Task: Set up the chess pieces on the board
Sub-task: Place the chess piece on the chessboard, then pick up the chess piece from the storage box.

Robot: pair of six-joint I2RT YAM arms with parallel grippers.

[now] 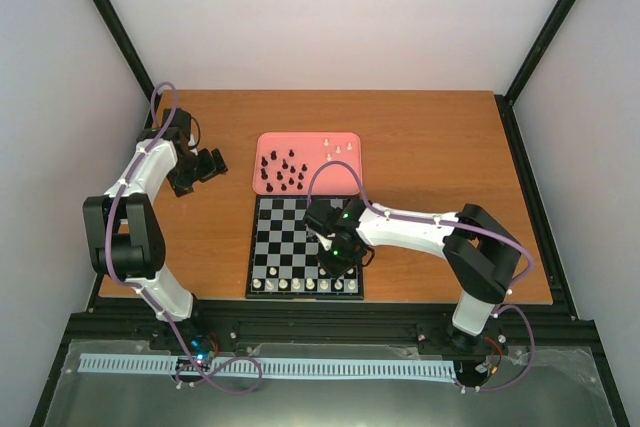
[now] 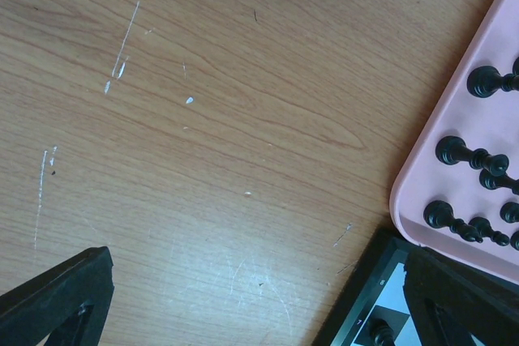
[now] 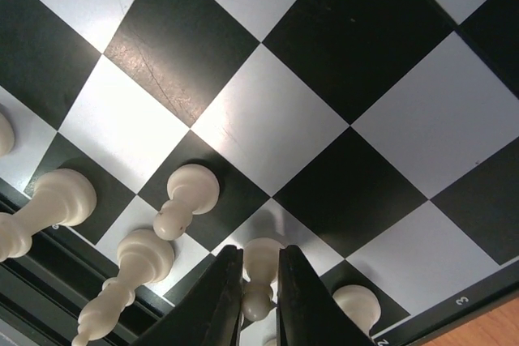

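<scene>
Right gripper (image 3: 259, 258): low over the near right part of the board (image 1: 290, 237), fingers pointing down at its second row from the near edge.
Its grip: the fingers (image 3: 223, 297) stand narrowly either side of a white pawn (image 3: 261, 269) that fills the gap between them; I cannot tell whether they press it or merely flank it.
Pawn's position: upright on a square, in the row just ahead of the white back row (image 1: 300, 285) along the near edge.
Long axis: vertical, parallel with the fingers, so a clean exit would probably be a small widening, then a straight lift.
Neighbours: another white pawn (image 3: 188, 198) stands on the same row close by; a sideways exit could topple it.
Left gripper (image 1: 205, 167): spread wide and empty, over the bare desk (image 2: 203, 119), just beside the left rim of the pink tray (image 1: 262, 147).
Pieces not yet placed: black pieces (image 1: 285, 175) clustered on the tray's left and middle, a few white pieces (image 1: 340, 149) at its far right corner.
Nearer arm: the left for the black cluster, the right for the whites on the tray.
Progress: early; the far half of the board has a black piece near its left corner.
</scene>
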